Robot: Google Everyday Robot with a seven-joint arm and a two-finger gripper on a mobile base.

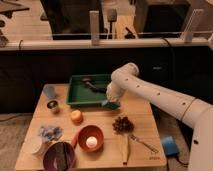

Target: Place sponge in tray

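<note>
From my remote seat I see the white arm come in from the lower right. It rises over the right side of the wooden table to a rounded elbow near the back. From there it bends down and to the left. The wrist points downward and ends in the gripper, which hangs over the front right corner of the green tray. A row of small dark dots runs along the long arm link.

I find little to read. A small dark mark sits at the table's front right corner, too small for me to make out. The objects show me no legible label.

The sponge, as far as I can judge, is the pale bluish-green piece directly beneath the gripper. It sits right at the tray's front right rim. Whether it touches the rim or lies inside the tray I cannot tell. The gripper is nearly shut; whether it is clamped on the sponge I cannot tell either, since the two blend together.

A dark object lies inside the tray towards the back. In front of the tray stand an orange bowl holding a white ball, and a dark cluster to its right. A blue cup stands left of the tray.
</note>
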